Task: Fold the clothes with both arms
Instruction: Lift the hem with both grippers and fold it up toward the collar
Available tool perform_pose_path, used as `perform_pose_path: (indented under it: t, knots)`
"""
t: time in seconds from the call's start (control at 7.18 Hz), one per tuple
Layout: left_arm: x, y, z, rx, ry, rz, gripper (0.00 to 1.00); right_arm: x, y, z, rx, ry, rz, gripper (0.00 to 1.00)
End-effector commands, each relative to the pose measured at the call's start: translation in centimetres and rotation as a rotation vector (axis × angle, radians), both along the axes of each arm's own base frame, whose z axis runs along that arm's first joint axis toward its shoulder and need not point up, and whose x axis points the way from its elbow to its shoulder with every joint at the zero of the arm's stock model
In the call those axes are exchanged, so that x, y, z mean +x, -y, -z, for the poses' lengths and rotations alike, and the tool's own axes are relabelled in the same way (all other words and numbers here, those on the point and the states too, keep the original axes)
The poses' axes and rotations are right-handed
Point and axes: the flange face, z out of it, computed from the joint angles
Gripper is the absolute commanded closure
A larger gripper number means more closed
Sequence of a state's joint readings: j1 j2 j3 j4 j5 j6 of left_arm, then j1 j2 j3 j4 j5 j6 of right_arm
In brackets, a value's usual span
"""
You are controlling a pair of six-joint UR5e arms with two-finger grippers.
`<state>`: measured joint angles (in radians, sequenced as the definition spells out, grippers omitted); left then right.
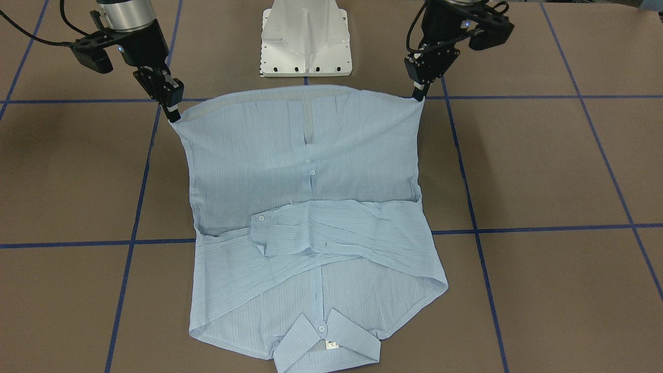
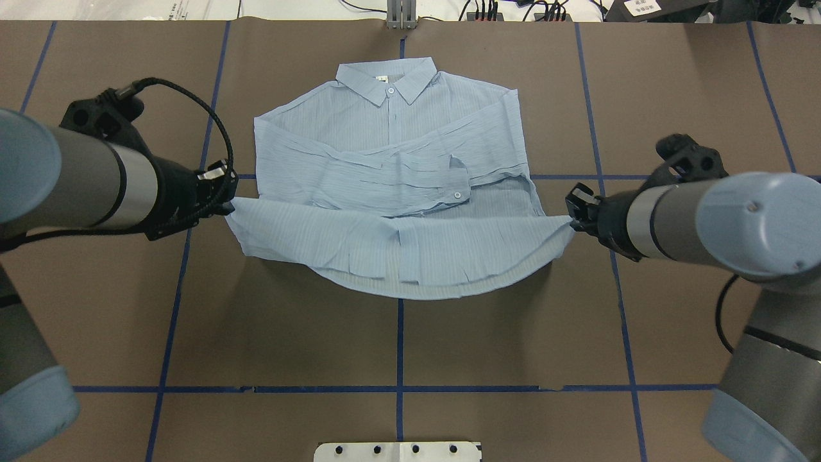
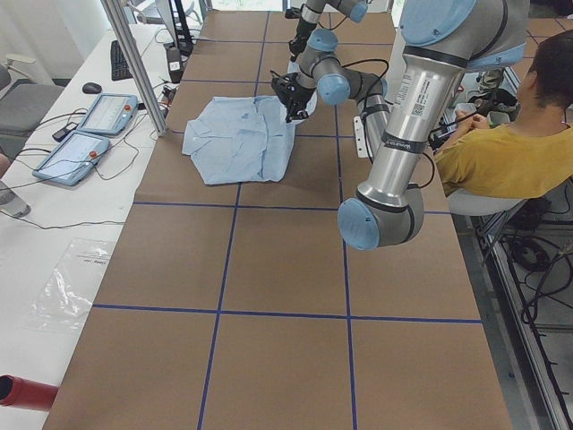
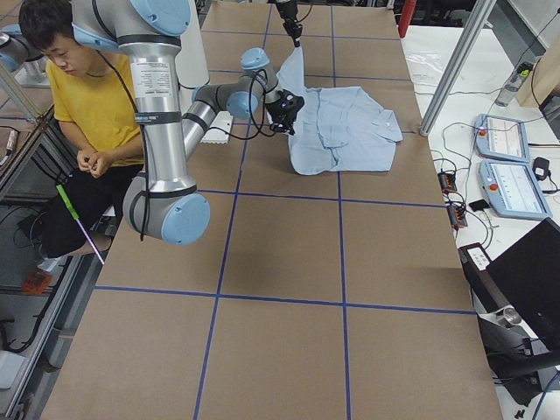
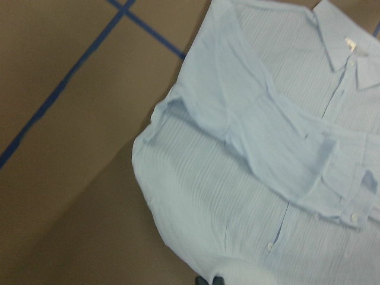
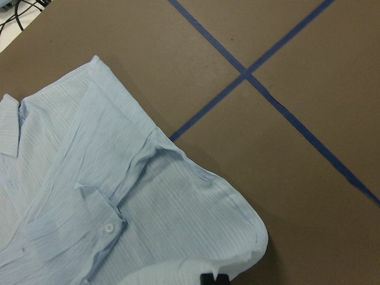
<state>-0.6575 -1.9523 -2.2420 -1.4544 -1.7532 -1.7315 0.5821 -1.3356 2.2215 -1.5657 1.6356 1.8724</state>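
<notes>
The light blue striped shirt lies front up on the brown table, collar at the far side and sleeves folded across the chest. My left gripper is shut on one corner of the bottom hem and my right gripper is shut on the other. Both hold the hem lifted and stretched taut above the table. In the front-facing view the left gripper is on the right and the right gripper on the left. Each wrist view shows the shirt hanging below the fingertips.
The white pedestal base stands just behind the lifted hem. A person in a yellow shirt sits beside the robot. Two teach pendants lie on the white side table. Blue tape lines grid the brown table.
</notes>
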Motion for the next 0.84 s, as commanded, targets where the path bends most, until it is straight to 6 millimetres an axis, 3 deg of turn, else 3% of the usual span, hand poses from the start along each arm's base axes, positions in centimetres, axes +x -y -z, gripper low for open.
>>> perform_pose_path:
  t: [0.0, 0.28, 0.42, 0.56, 0.7]
  knots:
    - [2.1, 7.3, -5.0, 0.058, 0.049, 0.007, 1.00, -2.3, 6.3, -0.3, 0.040, -0.137, 0.059, 1.00]
    - [4.4, 12.0, -9.7, 0.129, -0.004, 0.031, 1.00, -5.6, 14.4, -1.3, 0.021, -0.205, 0.056, 1.00]
    - [5.3, 13.5, -11.4, 0.135, -0.004, 0.035, 1.00, -5.9, 17.5, -3.1, 0.028, -0.181, 0.053, 1.00]
    - [6.8, 15.1, -12.5, 0.131, 0.013, 0.027, 1.00, -5.6, 20.8, -5.6, 0.027, -0.160, 0.087, 1.00]
    - [7.5, 15.7, -12.4, 0.126, 0.011, 0.020, 1.00, -6.8, 23.4, -5.5, 0.021, -0.165, 0.079, 1.00]
